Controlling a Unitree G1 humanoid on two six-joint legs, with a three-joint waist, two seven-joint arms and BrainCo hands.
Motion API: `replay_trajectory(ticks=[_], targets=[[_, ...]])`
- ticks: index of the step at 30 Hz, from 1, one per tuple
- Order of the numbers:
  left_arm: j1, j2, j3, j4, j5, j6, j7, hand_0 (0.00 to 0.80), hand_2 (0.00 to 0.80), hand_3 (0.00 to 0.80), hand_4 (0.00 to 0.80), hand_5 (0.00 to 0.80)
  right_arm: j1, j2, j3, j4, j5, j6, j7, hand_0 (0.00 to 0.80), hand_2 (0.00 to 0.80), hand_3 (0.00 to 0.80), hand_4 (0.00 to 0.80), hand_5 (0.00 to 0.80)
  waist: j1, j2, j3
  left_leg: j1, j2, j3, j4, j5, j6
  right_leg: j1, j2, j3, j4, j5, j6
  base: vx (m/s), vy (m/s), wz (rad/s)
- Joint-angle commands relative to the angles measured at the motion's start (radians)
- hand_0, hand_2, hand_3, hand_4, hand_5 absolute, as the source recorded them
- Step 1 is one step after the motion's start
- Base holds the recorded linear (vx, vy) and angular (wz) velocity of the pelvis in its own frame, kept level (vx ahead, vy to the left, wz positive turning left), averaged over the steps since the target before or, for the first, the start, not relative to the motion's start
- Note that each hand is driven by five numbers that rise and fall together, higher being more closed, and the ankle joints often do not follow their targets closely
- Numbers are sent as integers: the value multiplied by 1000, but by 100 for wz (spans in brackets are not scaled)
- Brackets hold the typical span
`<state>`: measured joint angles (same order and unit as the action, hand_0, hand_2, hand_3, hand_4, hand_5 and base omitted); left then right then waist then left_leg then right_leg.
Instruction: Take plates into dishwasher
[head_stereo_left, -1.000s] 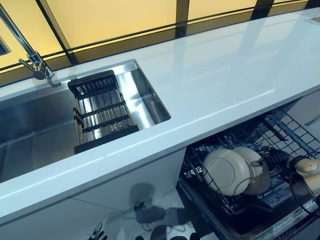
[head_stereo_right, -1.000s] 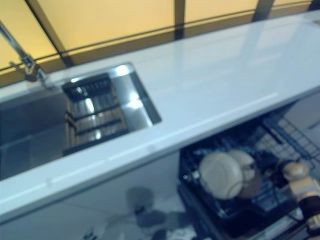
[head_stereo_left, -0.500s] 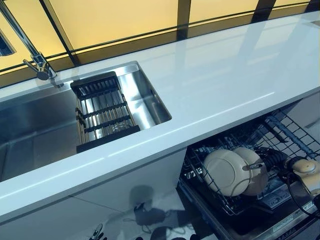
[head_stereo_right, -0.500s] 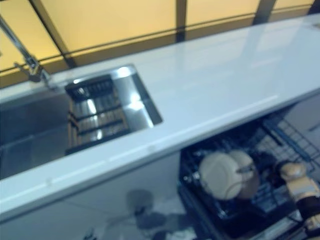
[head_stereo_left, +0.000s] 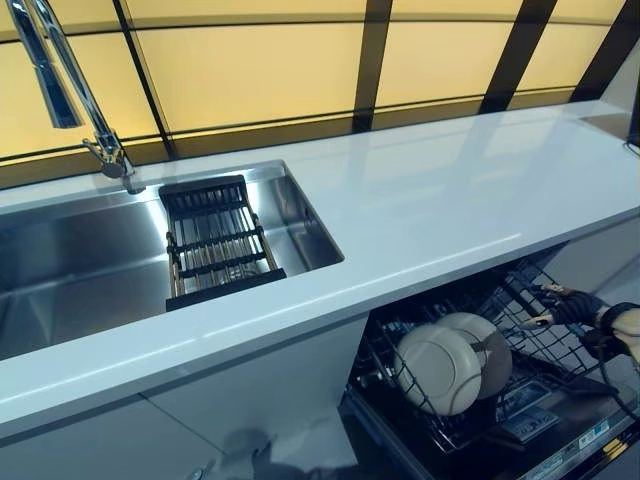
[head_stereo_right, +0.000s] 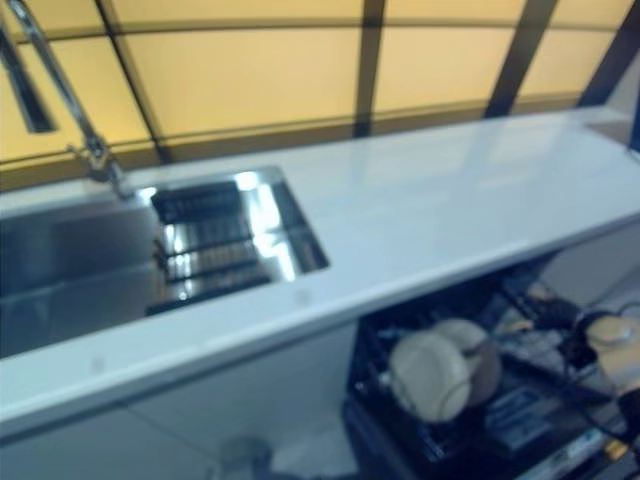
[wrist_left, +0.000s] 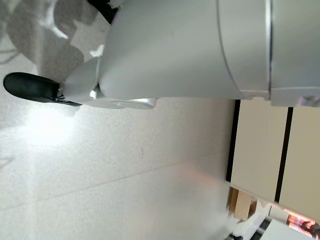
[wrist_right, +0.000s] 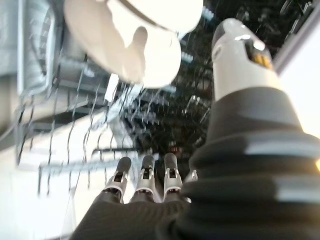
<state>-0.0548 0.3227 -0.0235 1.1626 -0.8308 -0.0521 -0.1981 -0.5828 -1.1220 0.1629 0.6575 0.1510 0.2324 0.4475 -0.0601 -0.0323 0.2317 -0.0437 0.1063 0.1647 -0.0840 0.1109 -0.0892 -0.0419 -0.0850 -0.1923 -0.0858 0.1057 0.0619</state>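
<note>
The front plate (head_stereo_left: 437, 370) is covering most of the rear plate (head_stereo_left: 486, 352). The picture's edge is cutting off the right forearm and the dishwasher door. The left hand is showing only in part.

Glossy white counter (head_stereo_left: 430, 190), brushed steel sink (head_stereo_left: 70, 250), glazed cream plates (head_stereo_left: 440, 368), black wire rack (head_stereo_left: 560, 330)

You get warm amber backlight from the window panels (head_stereo_left: 250, 70), glare on the white counter (head_stereo_left: 450, 190); your right eye view is soft.
</note>
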Motion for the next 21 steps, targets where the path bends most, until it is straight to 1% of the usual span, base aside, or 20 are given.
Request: replay_trajectory(ticks=[1,4,6,8,11,13,16,17,19,20,21], targets=[[-3,34,17,55,70,-1,22,0,0,0,0,0,-21,-57,24,36,-5,-14,20,0,0,0,0,0,21,-65,-68,10,-6,18,-3,-38,5,11,12,-8,-1,-18,35,40,17,-4],[-2,33,18,56,74,2,29,0,0,0,0,0,-19,-62,23,42,-10,-13,23,0,0,0,0,0,21,-66,-73,14,-5,20,-3,-39,5,14,12,-8,-1,-20,35,33,14,-6],[5,32,29,65,89,-1,47,0,0,0,0,0,-17,-89,25,81,-39,-20,33,0,0,0,0,0,22,-75,-94,30,-2,25,-3,-46,8,28,16,-4,-1,-25,34,73,18,-9],[12,35,42,73,102,-7,55,0,0,0,0,0,-3,-104,5,95,-24,-12,14,0,0,0,0,0,20,-81,-109,43,0,31,-3,-52,10,39,19,-3,-1,-30,32,46,1,-6],[15,41,62,80,118,-4,78,0,0,0,0,0,38,-115,-48,108,-1,19,-23,0,0,0,0,0,17,-84,-126,57,4,39,-3,-59,13,54,23,-5,-1,-39,28,9,-4,-1],[16,42,67,82,120,-5,81,0,0,0,0,0,51,-116,-63,111,3,24,-29,0,0,0,0,0,17,-85,-129,60,4,39,-3,-60,14,58,25,-5,-1,-41,26,0,0,0],[30,56,99,94,134,4,94,0,0,0,0,0,154,-125,-156,119,15,54,-79,0,0,0,0,0,10,-82,-138,82,14,39,-3,-65,24,77,42,0,25,-69,7,39,-84,0],[45,62,124,104,141,5,102,0,0,0,0,0,213,-124,-214,148,34,60,-118,0,0,0,0,0,10,-83,-140,95,22,33,-3,-64,24,84,51,-2,33,-81,-2,76,-169,2],[66,74,149,127,140,-9,90,0,0,0,0,0,262,-118,-276,232,51,40,-144,0,0,0,0,0,19,-86,-139,102,33,31,-3,-56,15,101,63,-9,24,-84,-8,62,-177,0],[81,79,168,136,139,-19,84,0,0,0,0,0,289,-113,-317,284,62,33,-155,0,0,0,0,0,26,-87,-136,98,41,36,-3,-43,3,114,69,-20,11,-81,-9,25,-141,-2],[85,81,173,138,135,-21,83,0,0,0,0,0,298,-111,-331,298,66,40,-165,0,0,0,0,0,28,-87,-135,95,44,37,-3,-37,-1,116,71,-23,8,-80,-8,6,-102,-1]])
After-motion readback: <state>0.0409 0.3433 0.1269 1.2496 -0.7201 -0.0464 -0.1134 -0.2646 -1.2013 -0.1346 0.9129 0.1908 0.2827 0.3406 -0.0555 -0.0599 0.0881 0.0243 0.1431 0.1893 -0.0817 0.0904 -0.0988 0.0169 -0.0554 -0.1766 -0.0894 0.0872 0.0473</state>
